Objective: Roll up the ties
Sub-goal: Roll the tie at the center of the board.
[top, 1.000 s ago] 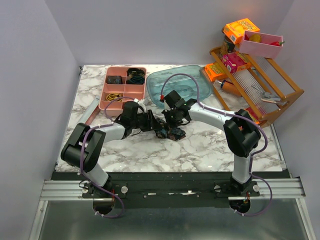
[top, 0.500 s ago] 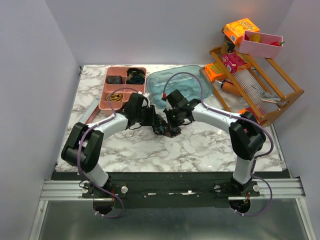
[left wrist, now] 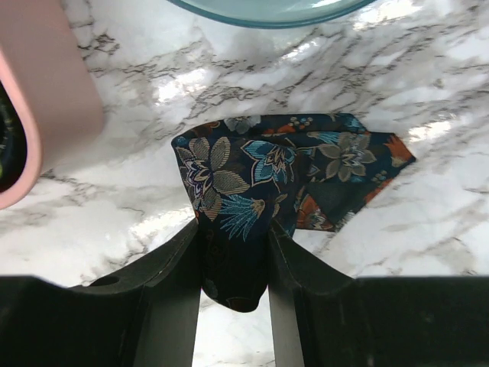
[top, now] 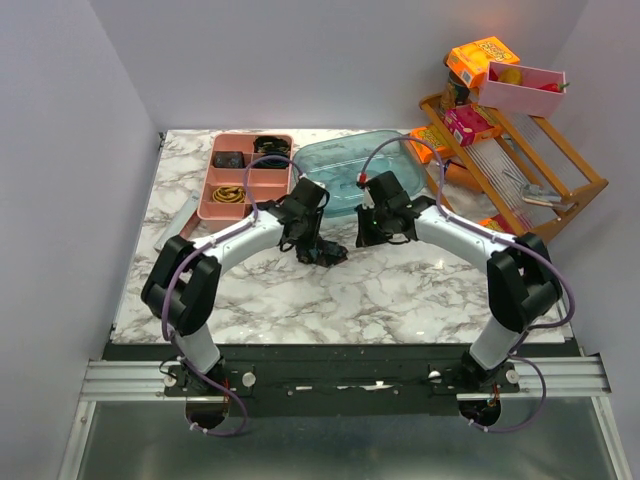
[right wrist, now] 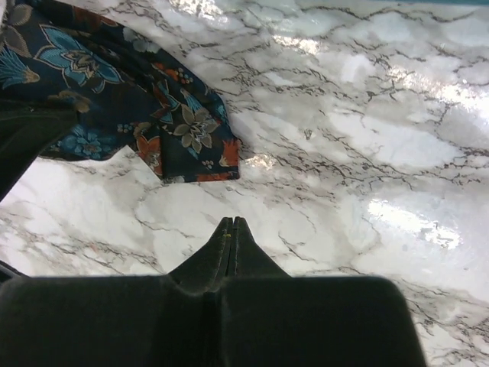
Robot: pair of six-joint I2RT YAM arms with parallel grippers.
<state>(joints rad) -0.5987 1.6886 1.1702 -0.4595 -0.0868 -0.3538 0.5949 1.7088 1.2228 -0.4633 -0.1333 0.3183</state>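
The left tool [left wrist: 233, 248] is pinching the tie [left wrist: 290, 160]. Its two fingers [left wrist: 172, 283] squeeze one end of the dark flowery cloth between them. The rest of the tie lies folded in a small bundle on the white marble desk [left wrist: 428, 252], just past the fingertips. The tie sits near the middle of the desk. It is close in front of the blue-green dish [top: 345, 165] and near the pink tray [top: 250, 180]. The right tool [right wrist: 231, 227] is pressed together with nothing in it. It is near the tie, on its right side, and does not touch it. A wooden rack [top: 545, 190] with snack boxes [top: 480, 58] stands at the far right corner.
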